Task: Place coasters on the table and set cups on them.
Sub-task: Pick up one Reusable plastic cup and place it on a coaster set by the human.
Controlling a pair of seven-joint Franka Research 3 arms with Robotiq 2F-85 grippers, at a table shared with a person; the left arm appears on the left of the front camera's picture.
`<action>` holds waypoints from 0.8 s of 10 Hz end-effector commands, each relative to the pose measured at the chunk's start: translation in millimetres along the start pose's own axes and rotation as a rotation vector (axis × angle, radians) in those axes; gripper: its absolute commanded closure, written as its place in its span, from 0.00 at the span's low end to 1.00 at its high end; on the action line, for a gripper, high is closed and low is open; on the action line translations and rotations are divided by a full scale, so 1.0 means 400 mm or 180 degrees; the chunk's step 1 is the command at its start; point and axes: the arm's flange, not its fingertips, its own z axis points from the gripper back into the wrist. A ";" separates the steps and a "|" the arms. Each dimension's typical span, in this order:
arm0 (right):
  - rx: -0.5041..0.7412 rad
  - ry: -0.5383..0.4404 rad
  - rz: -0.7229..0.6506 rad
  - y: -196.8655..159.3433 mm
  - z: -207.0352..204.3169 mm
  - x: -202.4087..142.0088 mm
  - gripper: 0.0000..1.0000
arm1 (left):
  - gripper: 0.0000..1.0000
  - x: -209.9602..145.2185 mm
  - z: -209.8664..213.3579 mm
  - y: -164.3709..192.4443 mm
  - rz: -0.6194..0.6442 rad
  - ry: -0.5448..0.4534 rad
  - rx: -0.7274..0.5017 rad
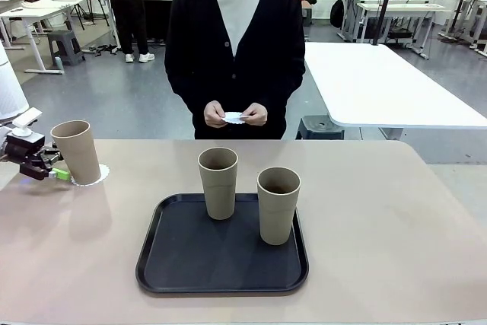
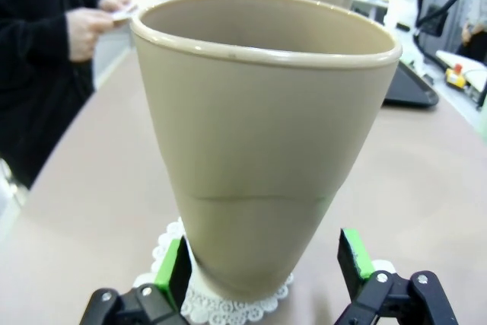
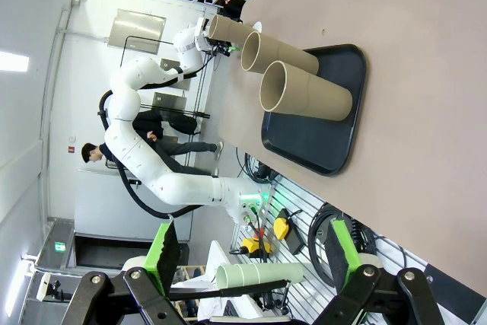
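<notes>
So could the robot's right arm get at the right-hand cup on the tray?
Probably yes. The right gripper is open and empty, and that cup stands upright on the right side of the tray, apart from the other cup, with bare table beside it. Its reach is a guess.

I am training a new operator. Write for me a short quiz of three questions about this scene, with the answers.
1. How many cups stand on the black tray?
2. True or false: the cup at the left claw stands on a coaster.
3. What do the person's hands hold? A: a cup. B: a white coaster. C: nothing.
Key: 1 two; 2 true; 3 B.
</notes>
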 end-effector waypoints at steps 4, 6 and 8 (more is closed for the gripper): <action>0.0037 -0.0010 0.0008 -0.001 0.001 0.002 0.00 | 0.00 0.078 0.061 -0.015 -0.0043 0.0393 0.0044; 0.0037 -0.0010 0.0008 -0.001 0.001 0.002 0.00 | 0.00 0.137 0.094 -0.030 -0.0051 0.0780 0.0283; 0.0037 -0.0010 0.0008 -0.001 0.001 0.002 0.00 | 0.00 0.274 0.145 -0.075 0.0128 0.1590 0.0993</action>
